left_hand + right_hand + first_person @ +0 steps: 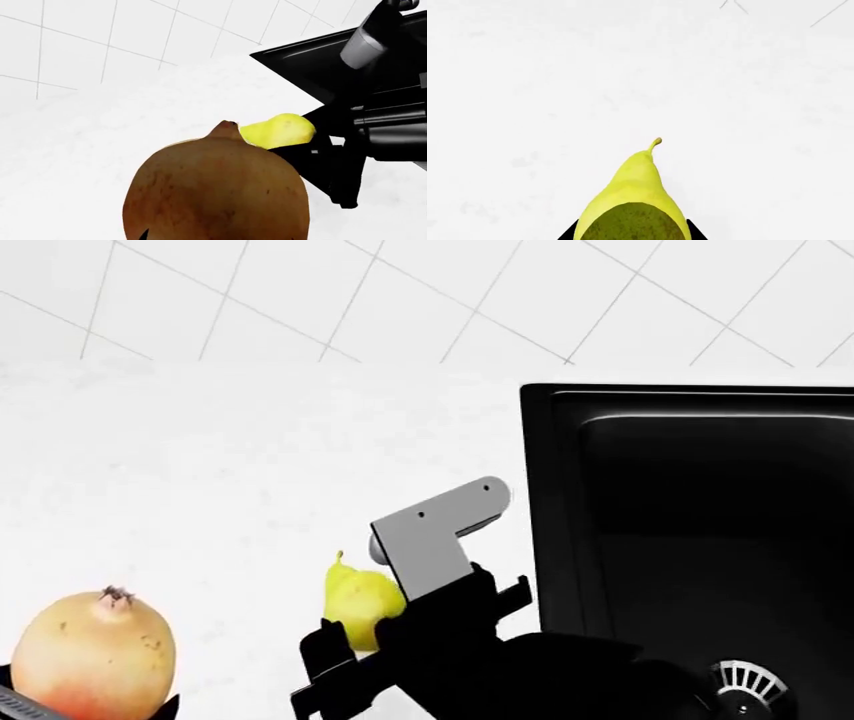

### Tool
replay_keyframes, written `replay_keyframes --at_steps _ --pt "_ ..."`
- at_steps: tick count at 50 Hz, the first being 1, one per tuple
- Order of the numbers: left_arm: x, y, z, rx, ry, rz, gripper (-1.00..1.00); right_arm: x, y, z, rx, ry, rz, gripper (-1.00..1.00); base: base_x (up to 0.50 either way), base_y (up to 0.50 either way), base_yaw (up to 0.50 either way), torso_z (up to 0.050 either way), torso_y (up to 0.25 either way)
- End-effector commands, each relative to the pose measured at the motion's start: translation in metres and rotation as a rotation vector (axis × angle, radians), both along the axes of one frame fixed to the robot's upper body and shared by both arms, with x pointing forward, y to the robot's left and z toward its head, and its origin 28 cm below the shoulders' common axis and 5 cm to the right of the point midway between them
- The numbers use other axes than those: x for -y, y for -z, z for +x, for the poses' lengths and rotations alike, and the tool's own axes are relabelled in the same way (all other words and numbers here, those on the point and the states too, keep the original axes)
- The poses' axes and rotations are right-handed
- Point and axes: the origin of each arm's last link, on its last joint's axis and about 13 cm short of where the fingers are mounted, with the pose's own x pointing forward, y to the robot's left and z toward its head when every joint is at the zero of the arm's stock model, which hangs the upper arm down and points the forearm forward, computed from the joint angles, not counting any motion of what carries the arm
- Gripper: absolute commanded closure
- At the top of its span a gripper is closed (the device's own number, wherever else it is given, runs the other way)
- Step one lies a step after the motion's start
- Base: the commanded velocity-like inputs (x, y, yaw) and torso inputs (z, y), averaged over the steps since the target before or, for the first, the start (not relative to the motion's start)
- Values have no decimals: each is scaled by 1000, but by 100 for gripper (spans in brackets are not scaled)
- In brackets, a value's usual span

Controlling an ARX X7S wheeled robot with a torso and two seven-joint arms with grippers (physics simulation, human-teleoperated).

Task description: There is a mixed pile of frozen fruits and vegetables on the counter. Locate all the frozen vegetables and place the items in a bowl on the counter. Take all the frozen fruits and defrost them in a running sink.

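Nearest, at the head view's lower left, one pomegranate [94, 652] is held at the left gripper [80, 710], apparently clamped. One pear [358, 602] is gripped at its broad base by the right gripper [350, 648], stem pointing away, over the counter [240, 460] beside the sink [554, 500]. Both fruits are judged rigid, moderately heavy and, being frozen, slippery; the widest girth is judged the best hold. Count: two fruits, no vegetables seen, one sink farthest.
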Motion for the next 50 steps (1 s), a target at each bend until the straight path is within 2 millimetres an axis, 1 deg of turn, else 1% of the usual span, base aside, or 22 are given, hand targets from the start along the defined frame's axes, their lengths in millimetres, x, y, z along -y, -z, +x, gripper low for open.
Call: replay_keyframes --at_steps 1,4,6,11,12,14,16,20,24,29,33,35,36,38,42,50 --pt "0 -2 1 7 -12 -20 100 4 -15 -7 101 -1 57 100 0 0 0 0 0" --pt "-1 -3 0 8 -12 -22 100 8 -22 -12 137 35 59 100 0 0 -1 0 0" --pt "1 -2 1 10 -9 -20 100 11 -27 -14 154 27 63 100 0 0 0 5 0" --pt "3 -5 3 17 -10 -21 100 16 -34 -18 183 52 47 100 0 0 0 0 0" --pt "3 -6 4 19 -8 -19 100 17 -37 -19 185 58 100 100 0 0 0 0 0" --pt "2 -7 4 20 -9 -22 100 20 -41 -20 206 71 54 100 0 0 0 0 0" --pt "1 -6 3 19 -10 -20 100 24 -49 -23 223 82 60 100 0 0 0 0 0" --pt "1 -5 3 18 -14 -23 100 30 -57 -30 254 107 64 100 0 0 0 0 3" --pt "0 -7 3 24 -17 -31 100 34 -56 -36 251 129 58 100 0 0 0 0 0" --pt "1 -8 3 26 -14 -28 100 37 -54 -38 239 194 84 100 0 0 0 0 0" --pt "-1 -10 1 29 -16 -27 100 38 -53 -39 250 198 67 100 1 -500 0 0 0" --pt "-5 -11 -2 31 -13 -28 100 38 -52 -39 248 199 70 100 1 -500 0 0 0" --pt "-2 -11 0 32 -11 -26 100 38 -52 -39 244 204 87 100 1 -500 0 0 0" --pt "0 -13 2 34 -8 -26 100 39 -52 -39 251 204 64 100 1 -500 0 0 0" --pt "2 -13 4 37 -6 -24 100 39 -50 -41 246 210 75 100 1 -441 0 0 0" --pt "2 -15 3 40 -2 -22 100 39 -51 -41 245 217 83 100 1 -490 0 0 0"
